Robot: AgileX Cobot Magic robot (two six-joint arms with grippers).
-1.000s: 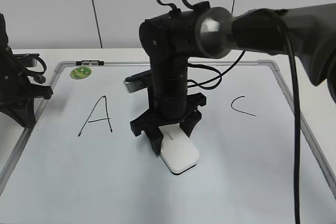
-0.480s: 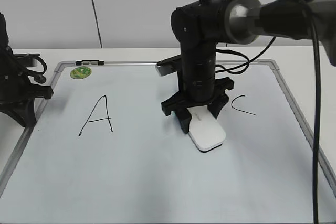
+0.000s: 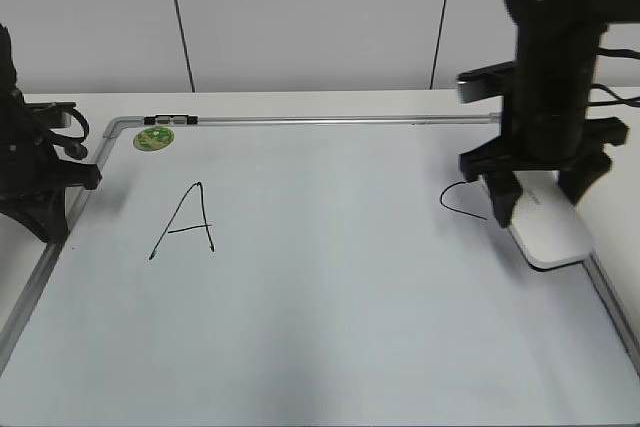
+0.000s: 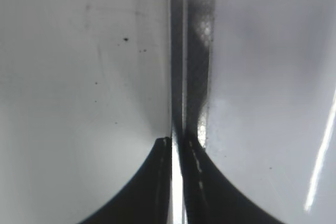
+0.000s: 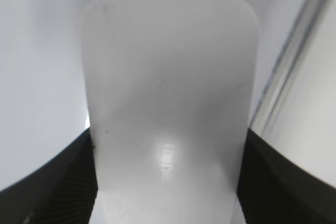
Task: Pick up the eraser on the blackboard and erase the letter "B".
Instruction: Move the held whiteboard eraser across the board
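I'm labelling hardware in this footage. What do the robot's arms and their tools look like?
Both arms are matte black. The right arm is a thick cylindrical column with a grey bar at its side and thin black cables; its tool has broad angular black fingers. The left arm shows black brackets and cabling.

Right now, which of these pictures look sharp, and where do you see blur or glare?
Exterior view: sharp and evenly lit, the blackboard only softly shaded. Right wrist view: the eraser is so close it blurs, with a small bright glare spot low on it. Left wrist view: the left hand shows as dark soft shapes, shut, and a bright streak of glare runs down the right edge.
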